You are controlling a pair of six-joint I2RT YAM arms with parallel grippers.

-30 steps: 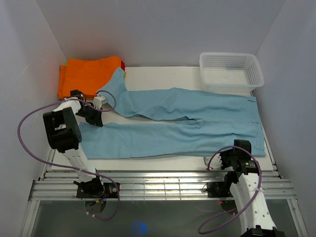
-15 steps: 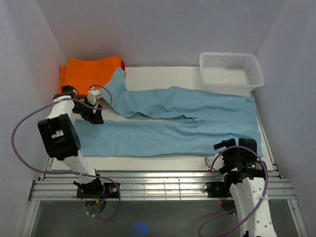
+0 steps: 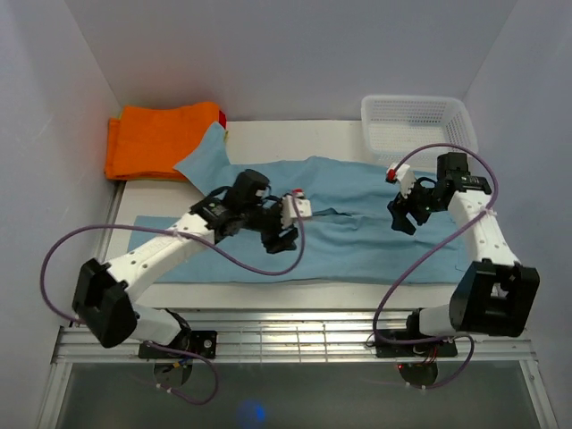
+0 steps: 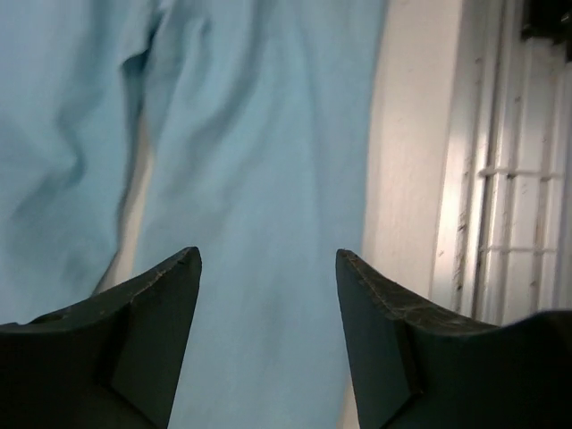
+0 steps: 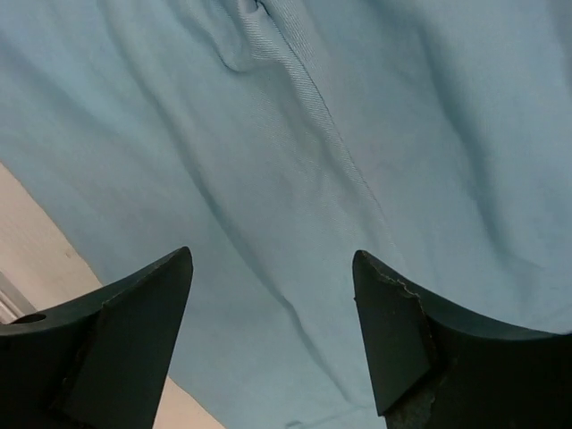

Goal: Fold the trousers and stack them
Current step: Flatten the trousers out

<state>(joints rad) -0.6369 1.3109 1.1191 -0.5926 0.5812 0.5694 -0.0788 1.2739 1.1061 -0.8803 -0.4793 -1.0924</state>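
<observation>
The light-blue trousers point(image 3: 349, 183) lie spread flat on the white table point(image 3: 295, 134), waist to the right and both legs running left. The far leg's end bends up toward the orange garment. My left gripper point(image 3: 281, 237) hovers over the middle of the near leg, jaws open and empty. In the left wrist view the gripper point(image 4: 268, 259) has blue cloth point(image 4: 259, 134) beneath it and bare table point(image 4: 407, 179) to the right. My right gripper point(image 3: 402, 216) hangs open over the seat area. In the right wrist view the gripper point(image 5: 273, 259) is above a seam point(image 5: 313, 98).
A folded orange garment point(image 3: 156, 138) lies at the back left with a red cloth edge point(image 3: 222, 116) showing behind it. A white mesh basket point(image 3: 416, 100) stands at the back right. Metal rails point(image 3: 295, 335) run along the near table edge.
Both grippers have gone from shut to open. The left arm swung from the leg ends at the left to mid-leg. The right arm moved from the near right corner up over the seat.
</observation>
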